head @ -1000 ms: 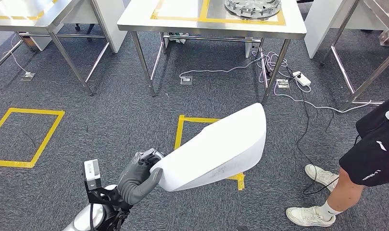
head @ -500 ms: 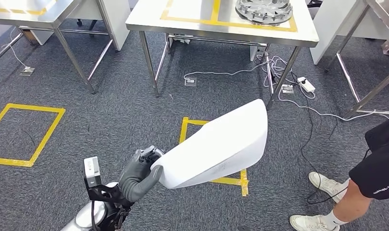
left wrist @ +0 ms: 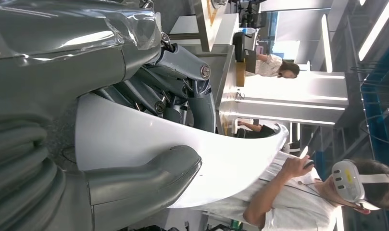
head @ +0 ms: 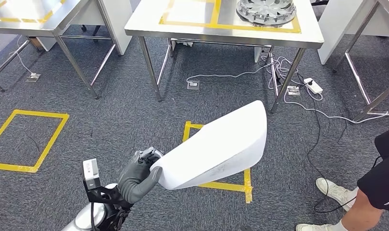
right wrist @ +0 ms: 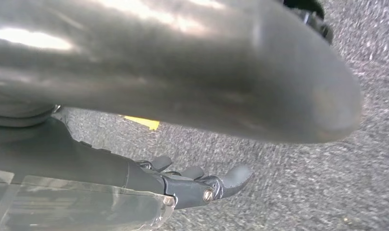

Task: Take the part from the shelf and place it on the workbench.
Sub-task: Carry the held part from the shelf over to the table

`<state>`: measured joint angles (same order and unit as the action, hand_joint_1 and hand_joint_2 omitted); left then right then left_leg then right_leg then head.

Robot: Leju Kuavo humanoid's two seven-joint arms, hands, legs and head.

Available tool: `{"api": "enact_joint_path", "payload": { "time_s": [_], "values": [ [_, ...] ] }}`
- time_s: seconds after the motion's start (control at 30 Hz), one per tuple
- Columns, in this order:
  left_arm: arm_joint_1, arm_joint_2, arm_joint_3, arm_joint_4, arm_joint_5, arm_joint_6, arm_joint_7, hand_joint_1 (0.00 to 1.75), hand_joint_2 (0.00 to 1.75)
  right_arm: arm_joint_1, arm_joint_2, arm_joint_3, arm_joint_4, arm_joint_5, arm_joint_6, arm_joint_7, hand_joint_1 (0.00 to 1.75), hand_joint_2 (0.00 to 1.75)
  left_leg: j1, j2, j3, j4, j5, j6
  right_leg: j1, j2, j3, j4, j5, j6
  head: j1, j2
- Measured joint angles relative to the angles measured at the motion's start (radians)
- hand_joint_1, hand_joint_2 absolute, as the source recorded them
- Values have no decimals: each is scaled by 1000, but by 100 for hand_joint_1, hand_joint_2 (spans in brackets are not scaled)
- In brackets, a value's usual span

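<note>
**White panel carried in the left hand above the carpet**

The dark grey carpeted floor (head: 110,120), marked with squares of yellow tape (head: 19,139), spreads under everything. Ahead stands the white-topped desk on steel legs (head: 149,26), also outlined in yellow tape, with a round silver wheel-like metal part (head: 266,10) on its far right end. A second steel-legged desk (head: 33,14) stands to its left. White cables and a power strip (head: 312,85) lie on the floor near the desk's right legs.

The large smooth white curved shell part (head: 216,149) hangs in the air over a yellow tape square, well short of the desk, its broad end pointing forward and to the right. Its narrow near end sits in the left hand (head: 137,175): the thick grey thumb (left wrist: 144,175) presses on one face and the darker fingers (left wrist: 182,96) wrap over the opposite face, so the shell is clamped between them.

The right hand (right wrist: 192,185) hangs over the carpet, its fingers loosely apart and holding nothing.

A person's leg in dark shorts and white shoes (head: 370,192) stands at the right.
</note>
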<state>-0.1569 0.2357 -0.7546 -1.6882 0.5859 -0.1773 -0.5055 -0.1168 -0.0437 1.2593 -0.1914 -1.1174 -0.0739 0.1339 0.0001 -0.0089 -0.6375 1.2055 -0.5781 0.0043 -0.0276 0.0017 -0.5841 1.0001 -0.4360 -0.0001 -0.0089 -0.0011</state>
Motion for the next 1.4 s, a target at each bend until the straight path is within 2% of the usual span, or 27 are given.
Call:
{"api": "enact_joint_path", "payload": {
  "time_s": [0.03, 0.07, 0.1, 0.17, 0.2, 0.23, 0.33, 0.4, 0.47, 0.53, 0.57, 0.6, 0.63, 0.7, 0.77, 0.83, 0.9, 0.93, 0.97, 1.03, 1.07, 1.1, 1.13, 1.2, 1.23, 1.3, 1.4],
  "values": [
    [1, 1, 0, 0, 0, 0, 0, 175, 175, 0, 0, 0, 0, 1, 0, 0, 0, 0, 5, 2, -41, 62, -14, -5, 1, 0, 5, 0, -5, -1, 0, 0],
    [2, 2, 0, 0, 0, 1, -1, 175, 175, 0, 0, 0, 0, 1, 0, 0, 0, 0, 8, 4, -69, 92, -8, -8, 2, 1, 11, 0, -10, -1, 0, 0],
    [3, 3, 0, 1, 0, 2, -1, 175, 175, 1, 0, 0, 0, 2, 0, 0, 0, 0, 10, 6, -78, 82, 19, -8, 2, 2, 19, 0, -16, 0, 0, 0],
    [2, 4, 0, 0, 0, 3, -2, 175, 175, 0, 1, 0, 0, 4, 0, 0, 0, 0, 11, 8, -40, -43, 115, 0, 2, 4, 37, -1, -28, 3, 0, 0],
    [2, 6, 0, 0, 0, 4, -4, 175, 175, -1, 2, 0, 0, 5, 0, -1, 0, 0, 8, 8, -13, -110, 149, 7, 4, 5, 45, -2, -34, 7, 2, 0],
    [1, 7, 0, 0, 0, 4, -5, 175, 175, -2, 3, 0, 0, 6, 0, -1, 0, 0, 4, 9, 8, -160, 168, 16, 5, 6, 49, -3, -39, 10, 2, 0],
    [0, 9, 1, -2, -1, 8, -8, 175, 175, -3, 7, 0, 0, 9, 0, -1, 0, 0, -7, 9, 27, -202, 160, 38, 8, 4, 51, -10, -46, 25, 2, 0],
    [1, 10, 2, -5, -1, 9, -10, 175, 175, -3, 7, 1, 0, 10, 0, -1, 0, 0, -3, 8, 48, -223, 162, 49, 8, 1, 47, 4, -55, 30, 3, 0],
    [0, 9, 1, -6, -1, 9, -11, 175, 175, -3, 4, 1, 0, 10, 0, -1, 0, 0, 2, 9, 69, -241, 162, 57, 8, 0, -4, 98, -88, 27, 5, 0],
    [0, 8, -1, -5, -1, 8, -11, 175, 175, -1, 2, 1, 0, 10, 0, -2, 0, 0, 2, 7, 78, -242, 153, 62, 7, 0, -94, 240, -128, 27, 6, 0],
    [1, 8, -2, -5, -1, 7, -11, 175, 175, 1, 1, 1, 0, 10, 0, -2, 0, 0, 1, 5, 82, -242, 148, 61, 6, 0, -128, 282, -131, 32, 6, 0],
    [2, 8, -2, -5, -1, 5, -11, 175, 175, 3, 0, 1, 0, 10, -1, -2, 0, 0, 2, 3, 89, -241, 141, 59, 4, 0, -143, 285, -116, 42, 6, 0],
    [2, 7, -3, -5, -1, 4, -12, 175, 175, 4, -2, 1, 0, 10, -1, -2, 0, 0, 3, 1, 99, -239, 133, 56, 1, -1, -136, 245, -83, 54, 6, 0],
    [2, 7, -4, -5, -1, 2, -13, 175, 175, 4, -4, 0, 0, 10, -1, -2, 0, 0, 3, -1, 115, -228, 108, 44, -5, -4, -81, 103, -4, 75, 7, 0],
    [1, 8, -4, -5, 0, 0, -14, 175, 175, 4, -3, 0, 0, 10, -1, -4, 0, 0, -1, -1, 120, -215, 83, 32, -5, -4, -42, 20, 28, 66, 6, 0],
    [1, 9, -4, -5, 0, -1, -16, 175, 175, 4, -2, 0, 0, 10, -1, -6, 0, 0, 1, 1, 122, -212, 70, 23, -1, -2, -37, 15, 21, 42, 4, 0],
    [1, 9, -4, -5, 0, -1, -18, 175, 175, 4, -2, 0, 0, 11, -1, -9, 0, 0, 8, 3, 120, -196, 57, 15, -2, 1, -30, 14, 13, 27, 3, 0],
    [1, 9, -4, -5, 0, -1, -20, 175, 175, 4, -2, 0, 0, 12, 0, -10, 0, 0, 10, 5, 107, -164, 41, 9, -4, 3, -24, 13, 8, 21, 3, 0],
    [1, 10, -3, -5, 0, -1, -22, 175, 175, 4, -2, 0, 0, 13, 0, -11, 0, 0, 12, 6, 79, -110, 18, 4, -5, 4, -18, 13, 3, 14, 3, 0],
    [3, 11, -3, -5, 0, 0, -24, 175, 175, 4, -2, 0, 0, 14, 1, -11, 0, 0, 12, 7, -7, 33, -31, -4, -1, 4, -6, 13, -9, 6, 2, 0],
    [4, 12, -3, -5, 0, 0, -25, 175, 175, 5, -2, 0, 0, 15, 1, -11, 0, 0, 12, 8, -47, 85, -36, -4, 1, 5, 2, 13, -15, 4, 2, 0],
    [6, 13, -3, -5, 0, 1, -26, 175, 175, 5, -2, 0, 0, 16, 1, -12, 0, 0, 12, 8, -69, 100, -20, 0, 4, 7, 12, 13, -23, 4, 2, 0],
    [6, 14, -3, -5, 0, 2, -27, 175, 175, 5, -2, 0, 0, 18, 2, -12, 0, 0, 11, 8, -71, 73, 17, 7, 7, 8, 24, 13, -31, 3, 2, 0],
    [6, 15, -2, -5, -2, 3, -29, 175, 175, 5, 0, 0, 0, 20, 2, -13, 0, 0, 1, 7, -30, -60, 117, 34, 13, 10, 48, 10, -47, 3, 3, 0],
    [7, 16, -1, -6, -3, 5, -30, 175, 175, 3, 2, 0, 0, 20, 3, -13, 0, 0, -5, 9, -6, -121, 147, 51, 17, 10, 59, 6, -54, 4, 4, 0],
    [6, 17, 1, -6, -6, 8, -32, 175, 175, 0, 7, 0, -1, 22, 6, -13, 0, 0, -18, 11, 22, -186, 160, 74, 18, 9, 70, 2, -60, 11, 5, 0],
    [8, 18, 2, -8, -10, 11, -34, 175, 175, -1, 10, 1, -3, 25, 11, -15, 0, 0, -21, 8, 56, -222, 152, 87, 13, 4, 77, 22, -56, 28, 3, 0]
  ]
}}
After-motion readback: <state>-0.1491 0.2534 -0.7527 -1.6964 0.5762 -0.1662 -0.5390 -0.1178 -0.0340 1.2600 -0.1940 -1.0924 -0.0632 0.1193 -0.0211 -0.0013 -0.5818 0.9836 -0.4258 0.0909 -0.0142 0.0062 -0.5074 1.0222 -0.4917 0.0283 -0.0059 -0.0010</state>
